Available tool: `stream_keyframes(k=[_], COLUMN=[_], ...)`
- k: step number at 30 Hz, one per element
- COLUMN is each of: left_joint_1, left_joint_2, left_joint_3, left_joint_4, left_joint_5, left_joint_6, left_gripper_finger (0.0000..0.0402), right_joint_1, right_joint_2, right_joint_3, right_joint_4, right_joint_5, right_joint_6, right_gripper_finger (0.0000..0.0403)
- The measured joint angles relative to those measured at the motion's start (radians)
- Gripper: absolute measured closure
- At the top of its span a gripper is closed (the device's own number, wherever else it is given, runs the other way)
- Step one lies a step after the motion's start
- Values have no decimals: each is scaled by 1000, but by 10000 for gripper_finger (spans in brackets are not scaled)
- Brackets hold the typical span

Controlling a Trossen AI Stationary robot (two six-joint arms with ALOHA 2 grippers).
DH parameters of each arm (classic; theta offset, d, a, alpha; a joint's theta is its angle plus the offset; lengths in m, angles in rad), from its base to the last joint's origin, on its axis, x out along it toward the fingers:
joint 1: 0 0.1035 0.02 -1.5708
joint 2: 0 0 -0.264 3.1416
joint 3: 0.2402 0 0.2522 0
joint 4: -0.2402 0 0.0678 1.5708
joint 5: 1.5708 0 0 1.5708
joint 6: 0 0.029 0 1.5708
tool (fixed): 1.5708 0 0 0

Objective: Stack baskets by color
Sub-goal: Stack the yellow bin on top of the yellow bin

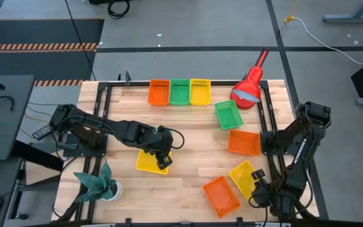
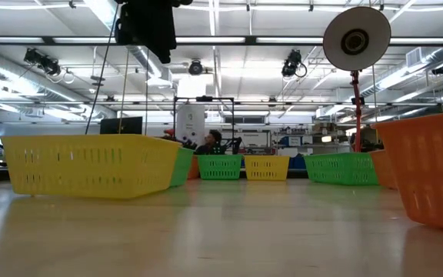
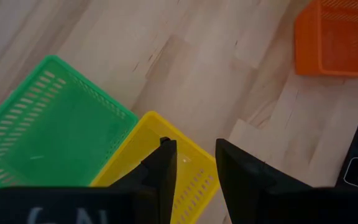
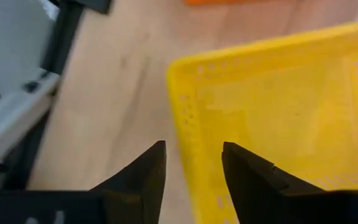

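Left tool point(image 1: 159, 155) covers part of a yellow basket point(image 1: 149, 162) near-left on the surface point(image 1: 188, 126); its fingers hover well above the basket, half-open, grip unclear. Right tool point(image 4: 191, 171) hangs open over another yellow basket point(image 1: 244, 176) near-right, arm folded along the right edge.

Table point(image 1: 188, 126) — three baskets point(image 1: 179, 92) side by side along the far edge, lamp point(image 1: 249, 89) just right of them; three single baskets point(image 1: 229, 115) run down the right side; one basket point(image 1: 222, 195) near front, another point(image 1: 150, 161) left of centre; plant point(image 1: 99, 183) at front left.
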State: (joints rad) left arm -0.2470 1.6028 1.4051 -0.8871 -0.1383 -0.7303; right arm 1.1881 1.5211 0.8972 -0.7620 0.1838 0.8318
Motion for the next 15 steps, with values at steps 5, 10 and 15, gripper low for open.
stream_keyframes(k=[5,10,15], left_joint_1=[0,0,0], left_joint_2=[0,0,0], left_joint_3=[0,0,0], left_joint_4=[0,0,-2], left_joint_5=[0,0,1], left_joint_6=[0,3,3], left_gripper_finger=[285,285,285], right_joint_1=[0,-1,-27], right_joint_2=[0,0,0], right_joint_3=[-47,-95,-106], right_joint_4=[15,87,107], right_joint_5=[20,33,38], right_joint_6=[-6,-51,-59], right_gripper_finger=[267,304,375])
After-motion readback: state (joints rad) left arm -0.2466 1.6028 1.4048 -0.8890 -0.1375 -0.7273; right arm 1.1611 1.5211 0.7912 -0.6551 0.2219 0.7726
